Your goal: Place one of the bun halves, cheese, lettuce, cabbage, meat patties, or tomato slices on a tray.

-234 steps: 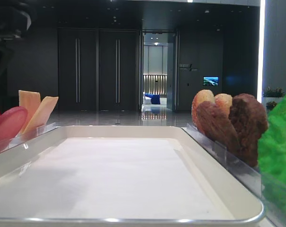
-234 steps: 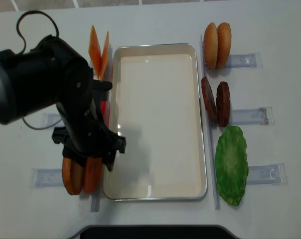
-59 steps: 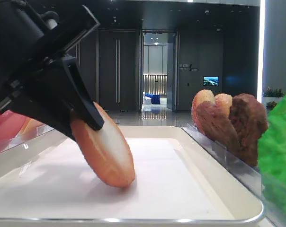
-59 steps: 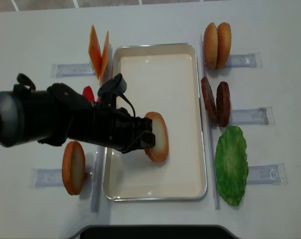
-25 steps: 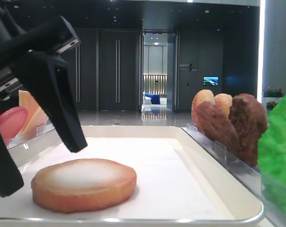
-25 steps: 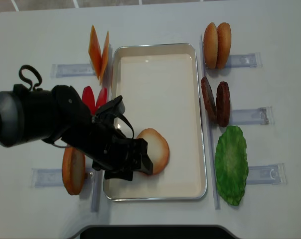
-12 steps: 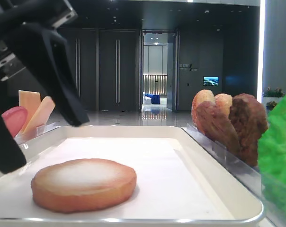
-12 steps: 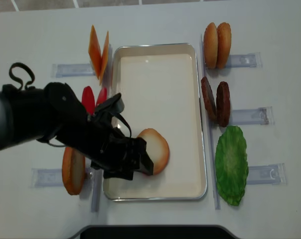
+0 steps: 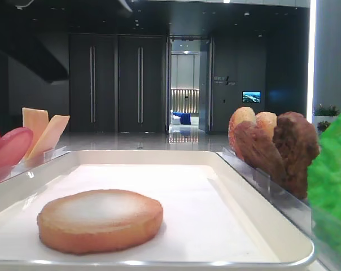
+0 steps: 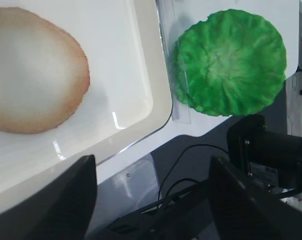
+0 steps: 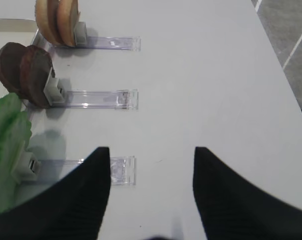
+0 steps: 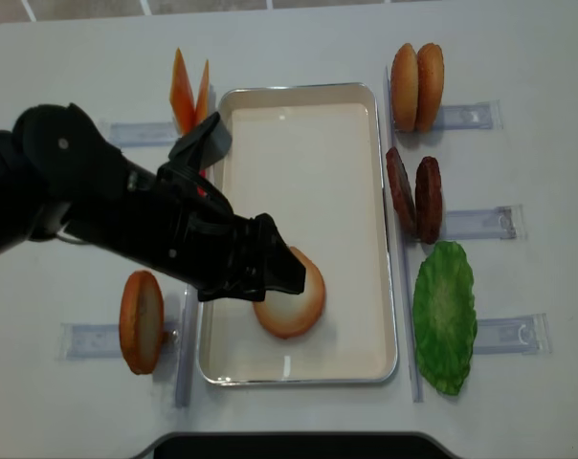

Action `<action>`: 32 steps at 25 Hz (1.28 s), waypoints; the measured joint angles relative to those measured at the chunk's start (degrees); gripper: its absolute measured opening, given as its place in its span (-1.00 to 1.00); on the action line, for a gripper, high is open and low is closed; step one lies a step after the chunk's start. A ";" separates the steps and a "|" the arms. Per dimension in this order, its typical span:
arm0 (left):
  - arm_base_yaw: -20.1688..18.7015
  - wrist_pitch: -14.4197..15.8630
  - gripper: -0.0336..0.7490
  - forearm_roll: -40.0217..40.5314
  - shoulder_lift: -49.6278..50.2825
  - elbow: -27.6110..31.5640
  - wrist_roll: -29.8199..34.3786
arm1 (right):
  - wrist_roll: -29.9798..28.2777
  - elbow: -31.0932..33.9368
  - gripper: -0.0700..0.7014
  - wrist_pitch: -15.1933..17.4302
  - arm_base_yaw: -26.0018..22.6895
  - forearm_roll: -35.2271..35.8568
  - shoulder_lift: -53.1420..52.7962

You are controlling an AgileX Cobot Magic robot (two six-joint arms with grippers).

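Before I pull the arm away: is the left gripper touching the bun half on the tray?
Apart. The left wrist view shows both fingers open, well clear of the bun half lying flat on the tray.

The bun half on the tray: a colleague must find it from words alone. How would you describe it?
Start at the large white tray in the table's middle. One round disc lies flat in its near-left part: the bun half, pale on top with a golden-brown rim. The other bun halves stand on edge in clear holders outside the tray; this one lies flat, alone inside it.
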 joint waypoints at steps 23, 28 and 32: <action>0.00 26.00 0.43 45.47 -1.95 -15.99 -21.76 | 0.00 0.00 0.11 0.00 0.00 0.00 0.00; 0.00 26.04 0.43 47.07 -2.65 -15.99 -22.45 | 0.00 0.00 0.11 0.00 0.00 0.00 0.00; 2.31 26.11 0.43 48.14 -3.23 -15.99 -22.73 | 0.00 0.00 0.11 0.00 0.00 0.00 0.00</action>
